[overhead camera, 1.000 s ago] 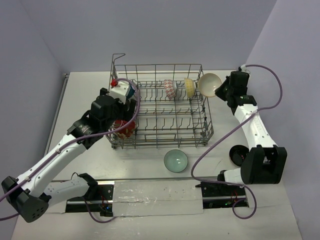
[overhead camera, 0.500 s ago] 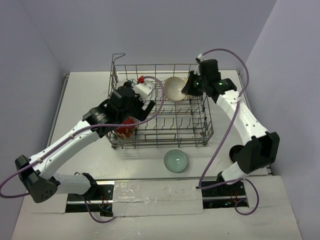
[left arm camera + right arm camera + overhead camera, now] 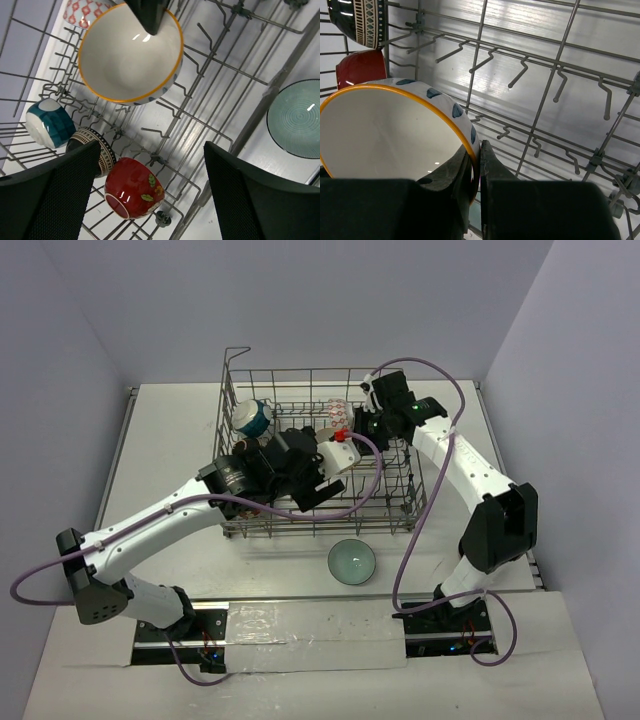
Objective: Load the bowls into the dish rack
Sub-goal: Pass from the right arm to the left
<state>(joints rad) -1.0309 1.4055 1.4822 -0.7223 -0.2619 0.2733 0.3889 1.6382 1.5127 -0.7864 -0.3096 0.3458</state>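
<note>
My right gripper (image 3: pixel 479 147) is shut on the rim of a white bowl with an orange rim and blue spots (image 3: pixel 385 130). It holds the bowl tilted above the tines inside the dish rack (image 3: pixel 550 85). That bowl also shows in the left wrist view (image 3: pixel 127 55). My left gripper (image 3: pixel 155 200) is open and empty, hovering over the rack's (image 3: pixel 400 510) front part. Beneath it lie a red bowl (image 3: pixel 132 187), a black patterned bowl (image 3: pixel 95 150) and a blue bowl (image 3: pixel 47 122). A red-patterned bowl (image 3: pixel 338 410) stands at the back.
A pale green bowl (image 3: pixel 352 560) sits on the table just in front of the rack, also in the left wrist view (image 3: pixel 295 117). The two arms cross closely over the rack's middle, with the right gripper (image 3: pixel 365 425) next to the left wrist. Tall grid sides ring the rack.
My right arm has swung the orange-rimmed bowl from outside the rack's right end to over its middle. My left gripper has moved right, away from the red bowl at the front left.
</note>
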